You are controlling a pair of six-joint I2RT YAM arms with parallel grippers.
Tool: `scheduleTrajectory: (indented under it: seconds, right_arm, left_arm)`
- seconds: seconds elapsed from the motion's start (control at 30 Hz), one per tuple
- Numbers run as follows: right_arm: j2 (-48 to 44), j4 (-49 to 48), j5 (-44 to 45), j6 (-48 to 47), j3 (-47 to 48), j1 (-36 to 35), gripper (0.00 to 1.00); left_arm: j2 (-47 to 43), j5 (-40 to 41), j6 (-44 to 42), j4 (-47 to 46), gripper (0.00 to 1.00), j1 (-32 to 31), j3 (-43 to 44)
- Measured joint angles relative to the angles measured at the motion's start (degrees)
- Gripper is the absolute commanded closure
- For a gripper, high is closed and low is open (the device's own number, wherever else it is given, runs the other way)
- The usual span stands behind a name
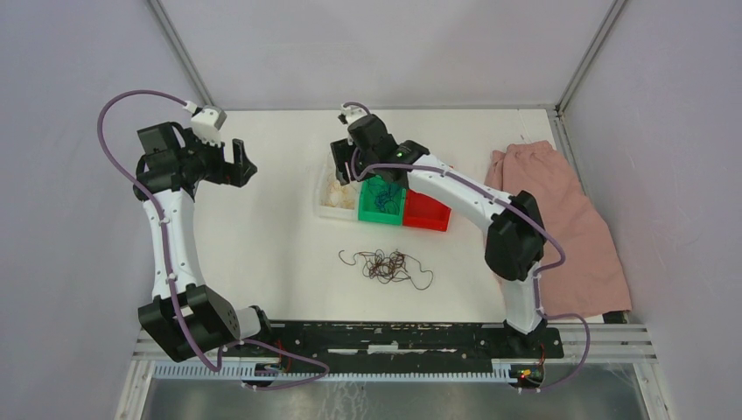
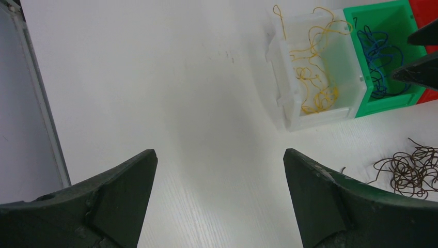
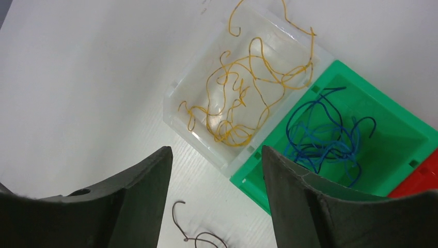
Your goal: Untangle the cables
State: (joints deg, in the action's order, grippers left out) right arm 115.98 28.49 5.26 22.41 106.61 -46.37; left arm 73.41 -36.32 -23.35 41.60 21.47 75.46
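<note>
The left gripper (image 2: 219, 155) is held with its fingers spread wide over the table (image 2: 155, 77), nothing between them. The right gripper (image 3: 217, 152) is likewise parted and empty — poised above the seam between the clear bin (image 3: 175, 111) and the green bin (image 3: 408, 129). Yellow cables (image 3: 243, 98) are piled in the clear bin, two ends draped over its far rim; blue cables (image 3: 325, 134) are coiled in the green one. Brown cables (image 1: 387, 265) are seen in a loose tangle on the table, apart from the bins. A red bin (image 1: 427, 213) is set against the green bin.
</note>
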Motion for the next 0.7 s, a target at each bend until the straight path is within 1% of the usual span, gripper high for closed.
scheduleTrajectory:
  seconds: [0.07, 0.17, 0.37, 0.5, 0.57, 0.7]
  right_arm:
    - [-3.10, -0.66, 0.02, -0.35, -3.26, 0.00, 0.29]
    - [-10.10, -1.09, 0.00, -0.79, -10.91, 0.00, 0.29]
    - [-25.00, -1.29, -0.33, -0.55, -30.88, -0.02, 0.30]
    - [-30.27, 0.26, 0.07, 0.59, -42.88, -0.02, 0.32]
    - [-31.93, 2.43, 0.87, 1.51, -47.19, -0.02, 0.33]
    - [-35.15, 4.66, 2.56, 4.72, -52.68, 0.00, 0.33]
  left_arm:
    - [0.04, -0.66, 0.13, 0.24, 0.01, -0.02, 0.39]
    - [0.17, -1.95, 0.11, 1.46, 0.01, -0.02, 1.75]
    - [0.44, -4.55, -1.25, 4.20, 0.01, -0.02, 3.30]
    - [0.48, -6.14, -2.69, 6.43, 0.01, -0.02, 3.30]
    - [0.48, -7.02, -3.28, 7.15, 0.01, -0.02, 3.30]
    - [0.48, -8.07, -3.63, 8.46, 0.01, -0.02, 3.32]
